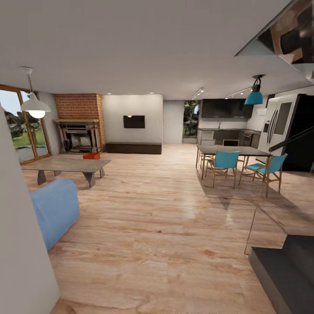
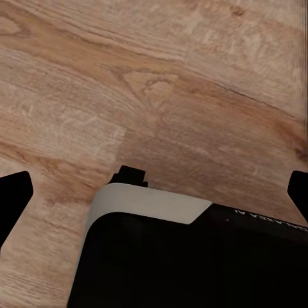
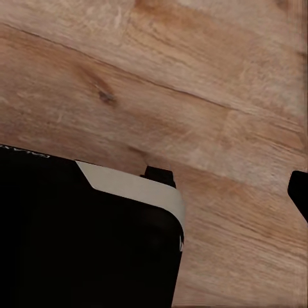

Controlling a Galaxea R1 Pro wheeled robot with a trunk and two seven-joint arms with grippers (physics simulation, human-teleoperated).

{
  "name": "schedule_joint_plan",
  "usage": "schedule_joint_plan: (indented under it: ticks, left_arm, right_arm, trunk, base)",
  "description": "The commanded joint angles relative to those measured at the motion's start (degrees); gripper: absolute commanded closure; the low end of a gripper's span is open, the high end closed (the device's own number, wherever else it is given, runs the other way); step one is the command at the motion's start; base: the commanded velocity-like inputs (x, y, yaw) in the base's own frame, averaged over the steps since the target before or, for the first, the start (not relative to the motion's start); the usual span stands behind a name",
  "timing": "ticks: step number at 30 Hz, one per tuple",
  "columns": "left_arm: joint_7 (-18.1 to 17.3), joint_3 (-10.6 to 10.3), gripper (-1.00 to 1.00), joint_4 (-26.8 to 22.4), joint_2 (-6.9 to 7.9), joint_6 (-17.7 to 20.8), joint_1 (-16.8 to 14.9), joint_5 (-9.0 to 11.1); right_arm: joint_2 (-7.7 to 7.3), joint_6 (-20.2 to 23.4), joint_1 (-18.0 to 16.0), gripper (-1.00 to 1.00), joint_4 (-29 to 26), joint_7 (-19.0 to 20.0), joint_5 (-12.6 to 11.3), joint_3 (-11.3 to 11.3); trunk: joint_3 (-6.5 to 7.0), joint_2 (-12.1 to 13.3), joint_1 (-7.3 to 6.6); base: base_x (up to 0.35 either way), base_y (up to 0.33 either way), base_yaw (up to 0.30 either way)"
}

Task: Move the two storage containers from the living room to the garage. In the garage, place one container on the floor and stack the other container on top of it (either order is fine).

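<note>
Where I stand: on the light wood-plank floor [image 1: 165,226] at the near end of the living room, looking down its length.

Task's thing: an orange-red storage container [image 1: 91,155] rests at the far edge of the low coffee table [image 1: 65,165], toward its far right corner, in front of the brick fireplace [image 1: 79,131]. Whether that shape is one bin or two together, I cannot tell from here.

Direction: it lies well ahead and to my left, so my left arm is the nearer, I judge. Its long axis appears to run along the table's far edge.

My left gripper [image 2: 154,186]: fingertips show at opposite sides of the wrist view, wide apart, holding nothing, over bare planks and my own base [image 2: 192,256].

My right gripper [image 3: 298,192]: one dark fingertip shows; whether it stands apart or together I cannot tell.

In the way: the blue sofa [image 1: 54,209] sits near left, between me and the table's near edge; open floor runs down the middle.

Around: dining table [image 1: 233,151] with teal chairs [image 1: 224,163] to the right, kitchen beyond, glass doors [image 1: 24,126] far left.
</note>
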Motion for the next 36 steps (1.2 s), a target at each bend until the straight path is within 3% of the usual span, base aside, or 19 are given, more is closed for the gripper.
schedule_joint_plan:
  ticks: [1, 13, 36]
  left_arm:
    - [0.17, -0.37, -1.00, 0.01, -0.02, -0.18, -0.03, 0.44]
    - [0.17, -0.23, -1.00, 0.01, 0.25, 0.26, -0.03, 0.66]
    - [0.18, -0.19, -1.00, 0.10, 0.33, 0.53, -0.03, 0.70]
  right_arm:
    - [0.04, -0.27, -0.09, -1.00, 0.18, -0.21, -0.19, 0.45]
    - [0.06, -0.52, -0.09, -1.00, 0.18, -0.21, 0.10, 0.47]
    - [0.04, -0.41, -0.09, -1.00, 0.18, -0.22, 0.25, 0.87]
  trunk:
    - [-0.08, -0.05, 0.00]
    - [-0.08, -0.05, 0.00]
    - [-0.08, -0.05, 0.00]
  base:
    - [0.000, 0.000, -0.300]
    - [0.047, 0.000, -0.192]
    - [0.317, 0.000, 0.070]
